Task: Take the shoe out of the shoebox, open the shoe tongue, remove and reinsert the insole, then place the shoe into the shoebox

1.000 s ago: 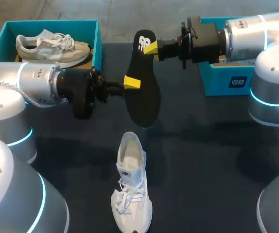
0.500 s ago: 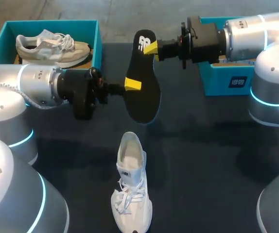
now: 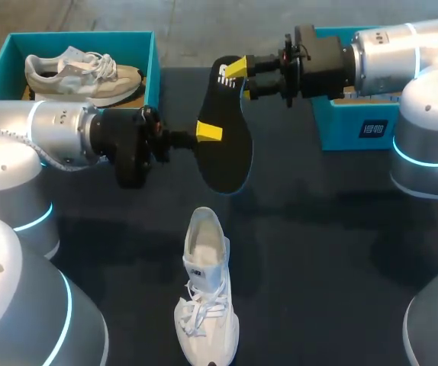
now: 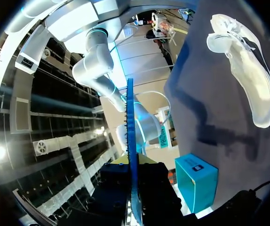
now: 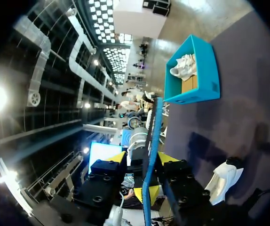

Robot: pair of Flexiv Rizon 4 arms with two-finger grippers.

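- Two grippers met at the black insole (image 3: 227, 149), which hung on edge above the table (image 3: 333, 244).
- The left gripper (image 3: 210, 131) was clamped on the insole's middle.
- The right gripper (image 3: 243, 79) had its fingers spread, one on either side of the insole's far end, with gaps showing.
- The white shoe (image 3: 205, 305) lay on the table, nearer the robot.
- The teal shoebox (image 3: 152, 72) at the far left held a beige shoe (image 3: 82, 72).
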